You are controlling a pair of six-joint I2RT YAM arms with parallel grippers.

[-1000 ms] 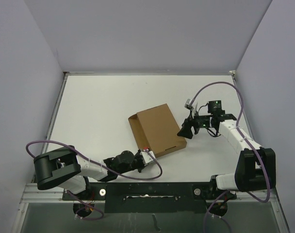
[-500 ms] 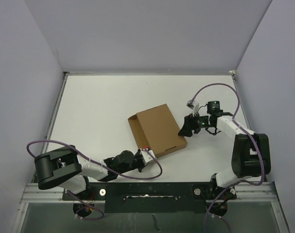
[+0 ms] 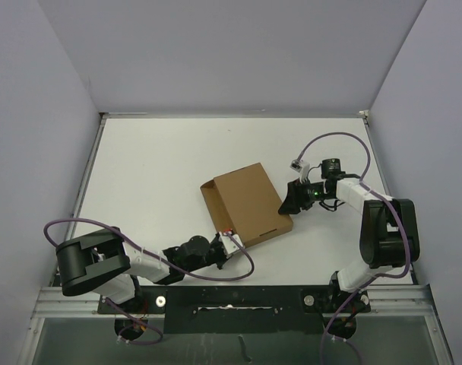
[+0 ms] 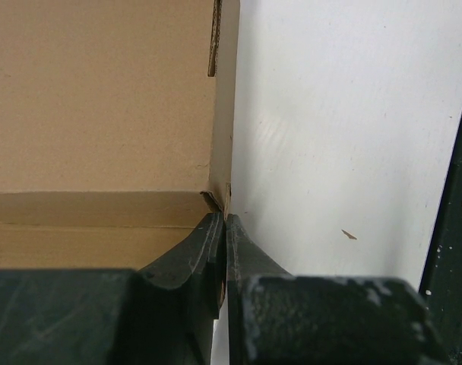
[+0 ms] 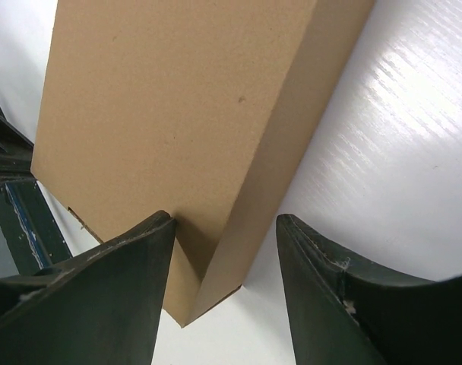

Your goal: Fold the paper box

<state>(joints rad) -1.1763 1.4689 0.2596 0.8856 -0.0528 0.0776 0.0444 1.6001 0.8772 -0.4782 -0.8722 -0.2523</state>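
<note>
At the lower left of the top view the left arm (image 3: pixel 140 262) lay low along the near edge of the white bench (image 3: pixel 155 167), reaching right to the bottom corner of the paper box (image 3: pixel 242 199). In the left wrist view the left jaws stood pressed together with only a hairline seam between the fingers (image 4: pixel 185 258), and the edge of the box's side wall (image 4: pixel 102 91) ran straight down into that seam. They appeared to be clamped on the thin cardboard, most likely to pin that corner so the box could not slide. The box itself lay flat at the centre of the bench, turned at an angle, with its plain brown top panel closed over and a narrow flap showing along its left side. To the right, the right arm (image 3: pixel 356 196) came in from the frame's right edge. The right jaws stood apart and straddled the box's right corner (image 5: pixel 178 114), one finger (image 5: pixel 117 266) over the top panel and the other (image 5: pixel 330 289) over bare bench. That seemed placed to take the side wall or press it in.
</note>
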